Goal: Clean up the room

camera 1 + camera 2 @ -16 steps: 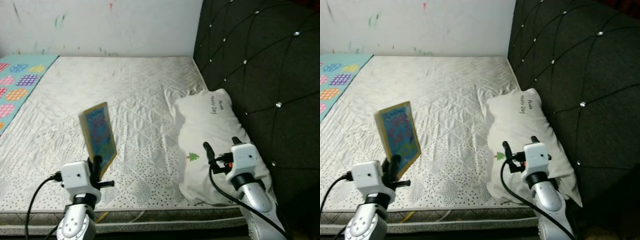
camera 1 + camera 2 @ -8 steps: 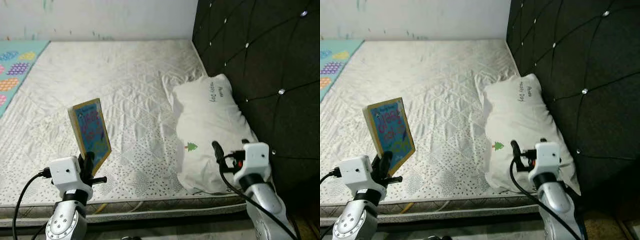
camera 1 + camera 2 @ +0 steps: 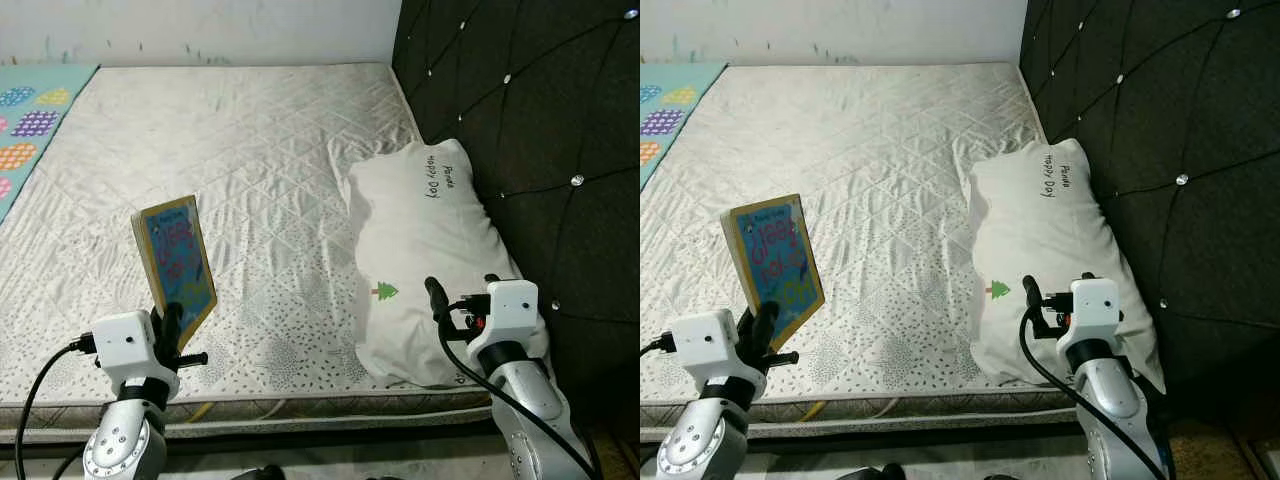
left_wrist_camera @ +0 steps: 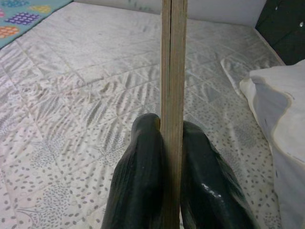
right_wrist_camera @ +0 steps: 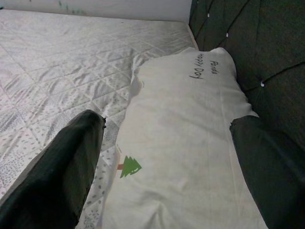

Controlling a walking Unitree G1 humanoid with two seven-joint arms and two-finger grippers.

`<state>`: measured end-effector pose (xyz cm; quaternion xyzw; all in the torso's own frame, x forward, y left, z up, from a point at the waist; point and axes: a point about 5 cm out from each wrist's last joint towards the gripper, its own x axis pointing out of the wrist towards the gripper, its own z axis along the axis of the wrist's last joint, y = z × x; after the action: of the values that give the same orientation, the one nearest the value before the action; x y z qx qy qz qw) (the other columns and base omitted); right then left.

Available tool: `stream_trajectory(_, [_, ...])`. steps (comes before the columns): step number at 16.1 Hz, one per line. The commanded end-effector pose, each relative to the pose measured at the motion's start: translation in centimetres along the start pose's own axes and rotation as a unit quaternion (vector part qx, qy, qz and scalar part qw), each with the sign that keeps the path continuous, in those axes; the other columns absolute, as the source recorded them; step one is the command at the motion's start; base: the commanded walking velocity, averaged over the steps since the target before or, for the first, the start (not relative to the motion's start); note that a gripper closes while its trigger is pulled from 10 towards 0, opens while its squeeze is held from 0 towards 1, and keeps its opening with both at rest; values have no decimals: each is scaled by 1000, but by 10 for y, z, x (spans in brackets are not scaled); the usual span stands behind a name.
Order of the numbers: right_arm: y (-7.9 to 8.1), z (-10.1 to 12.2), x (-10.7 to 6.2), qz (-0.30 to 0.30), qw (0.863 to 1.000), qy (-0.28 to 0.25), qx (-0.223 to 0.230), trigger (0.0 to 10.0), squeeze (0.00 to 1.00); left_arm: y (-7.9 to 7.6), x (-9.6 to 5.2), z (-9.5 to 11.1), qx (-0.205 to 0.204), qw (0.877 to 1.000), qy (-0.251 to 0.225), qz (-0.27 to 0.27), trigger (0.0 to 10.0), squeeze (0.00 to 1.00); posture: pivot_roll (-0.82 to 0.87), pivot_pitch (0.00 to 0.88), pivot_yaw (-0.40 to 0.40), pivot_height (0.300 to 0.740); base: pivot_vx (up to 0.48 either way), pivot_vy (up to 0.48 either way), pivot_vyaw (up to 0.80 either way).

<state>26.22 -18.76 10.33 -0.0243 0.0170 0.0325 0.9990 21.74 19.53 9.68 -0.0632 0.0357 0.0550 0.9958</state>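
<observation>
A: Where does the book lie relative to the jaws?
B: Already in them: the left gripper pinches its lower edge, long axis upright, above the bed's near edge. The right gripper, jaws spread, faces the pillow.
A: What differs between views?
B: Head views show the blue cover; the left wrist view shows the board edge between the fingers.

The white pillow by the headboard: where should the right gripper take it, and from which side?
Probably the near end of the pillow, below the small tree print. It lies lengthwise along the headboard, so that end faces the open right gripper, which can come straight from the mattress edge.
</observation>
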Motion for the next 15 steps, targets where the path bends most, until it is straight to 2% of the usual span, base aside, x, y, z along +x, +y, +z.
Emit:
stream_trajectory(1, [-1,2,1,-7,1000,-2,2,10000,0,2,2,13,7,1000,-26,2,10000,0,-115,153,19,740,0,0,0])
stream_trajectory(9, [3,8,10,20,1000,-11,-2,10000,0,4,16,22,15,999,-44,0,10000,0,-121,153,6,740,0,0,0])
stream_trajectory(15, [2,7,10,37,999,-6,-6,10000,0,4,14,20,16,999,-42,2,10000,0,-120,151,-8,687,0,0,0])
